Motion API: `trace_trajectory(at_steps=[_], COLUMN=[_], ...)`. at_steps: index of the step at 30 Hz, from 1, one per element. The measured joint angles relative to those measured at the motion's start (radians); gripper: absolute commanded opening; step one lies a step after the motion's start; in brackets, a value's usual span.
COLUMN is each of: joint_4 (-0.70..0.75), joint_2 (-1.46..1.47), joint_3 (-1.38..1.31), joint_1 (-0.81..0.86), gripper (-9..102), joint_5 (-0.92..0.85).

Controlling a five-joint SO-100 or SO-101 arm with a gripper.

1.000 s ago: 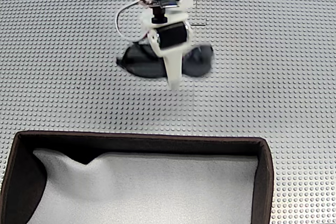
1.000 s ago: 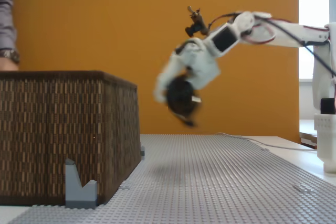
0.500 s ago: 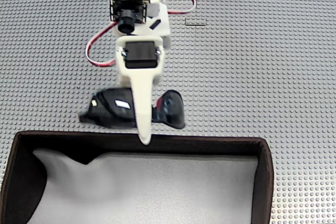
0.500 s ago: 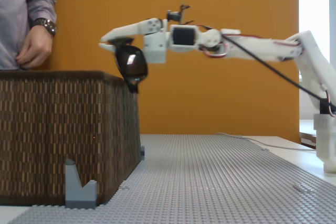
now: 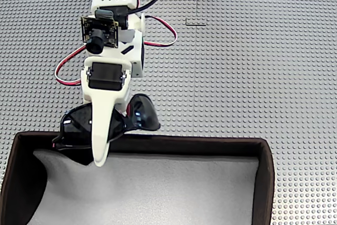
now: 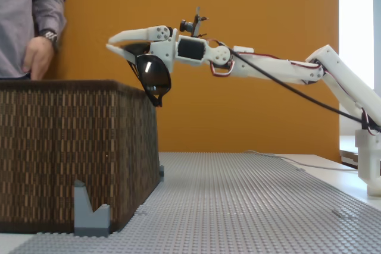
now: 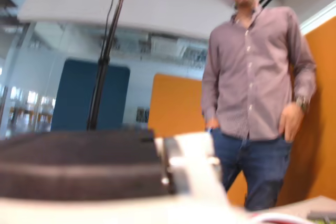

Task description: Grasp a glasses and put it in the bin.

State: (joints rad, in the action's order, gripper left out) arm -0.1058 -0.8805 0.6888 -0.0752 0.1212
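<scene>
Now the white two-finger gripper (image 6: pixel 116 47) is pinching the black wraparound sunglasses (image 6: pixel 152 75), fingers nearly closed on the frame. They are hanging above the near wall of the big brown woven bin (image 5: pixel 158 144).

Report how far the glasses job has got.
Done: the gripper has the glasses clamped and lifted off the studded mat. In hand: they hang at the bin's near wall, partly over its rim in a fixed view. Left: carry them further over the white lining and release.
</scene>
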Motion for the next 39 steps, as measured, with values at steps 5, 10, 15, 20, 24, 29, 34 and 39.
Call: trace_trajectory(at_steps=[5,10,15,20,24,29,34,39], joint_4=[-0.132,-0.273,-0.291,-0.301,-0.258,-0.144,0.06,0.261], joint_2=[0.0,0.0,0.018,0.043,0.057,0.064,0.048,0.002], joint_3=[-0.002,-0.014,0.043,0.14,0.199,0.262,0.296,0.307], joint_1=[0.038,0.043,0.063,0.069,0.067,0.087,0.089,0.087], gripper=[0,0,0,0,0,0,11,21], joint_5=[0.0,-0.021,-0.023,-0.009,0.043,0.121,0.221,0.221])
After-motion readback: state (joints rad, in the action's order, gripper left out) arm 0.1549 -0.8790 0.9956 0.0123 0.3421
